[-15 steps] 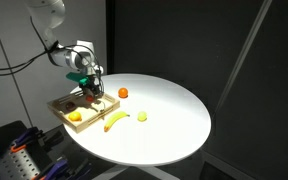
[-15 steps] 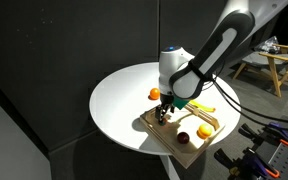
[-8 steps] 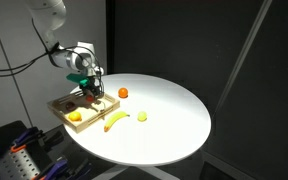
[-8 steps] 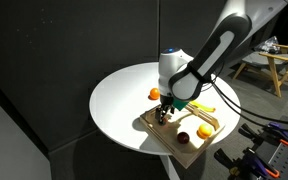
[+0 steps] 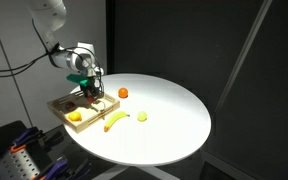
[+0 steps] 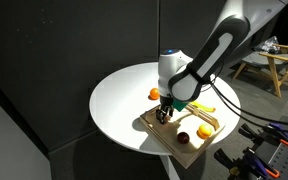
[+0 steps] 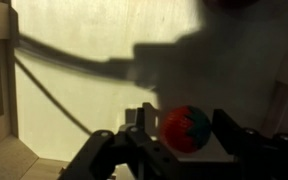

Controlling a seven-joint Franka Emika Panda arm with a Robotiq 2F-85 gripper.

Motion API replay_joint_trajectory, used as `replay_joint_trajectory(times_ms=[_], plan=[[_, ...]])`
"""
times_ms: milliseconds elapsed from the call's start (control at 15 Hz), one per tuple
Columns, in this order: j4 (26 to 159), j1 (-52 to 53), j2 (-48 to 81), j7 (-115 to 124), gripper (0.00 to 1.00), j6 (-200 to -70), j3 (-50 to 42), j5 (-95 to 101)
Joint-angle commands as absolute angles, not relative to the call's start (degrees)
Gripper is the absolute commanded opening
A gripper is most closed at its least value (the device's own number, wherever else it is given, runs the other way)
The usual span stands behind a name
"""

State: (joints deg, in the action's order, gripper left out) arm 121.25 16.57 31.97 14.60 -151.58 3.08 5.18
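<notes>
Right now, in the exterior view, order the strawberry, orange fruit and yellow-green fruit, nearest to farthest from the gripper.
1. strawberry, between the jaws of the gripper
2. orange fruit, beside the tray
3. yellow-green fruit, clear of the tray

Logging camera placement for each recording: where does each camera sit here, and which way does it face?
An exterior view: raised beside the round table, looking across it to the wooden tray at left; arm and gripper show.
An exterior view: raised, looking down on the tray from another side; arm and gripper show.
Wrist view: looks down into the tray; gripper fingers flank a red fruit.
Both exterior views share the banana.
</notes>
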Motion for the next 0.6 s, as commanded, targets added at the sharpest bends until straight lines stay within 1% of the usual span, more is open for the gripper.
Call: replay_joint_trajectory(times_ms=[0,133,200,533], plan=[[120.1,17.3,32.6,14.4,0.42,-151.6,2.3,6.2],[120.1,17.2,32.5,14.2,0.27,-151.5,2.4,6.2],[120.1,17.2,32.3,14.2,0.23,-151.5,2.4,6.2],[120.3,17.0,31.3,13.8,0.23,-151.0,2.7,5.9]])
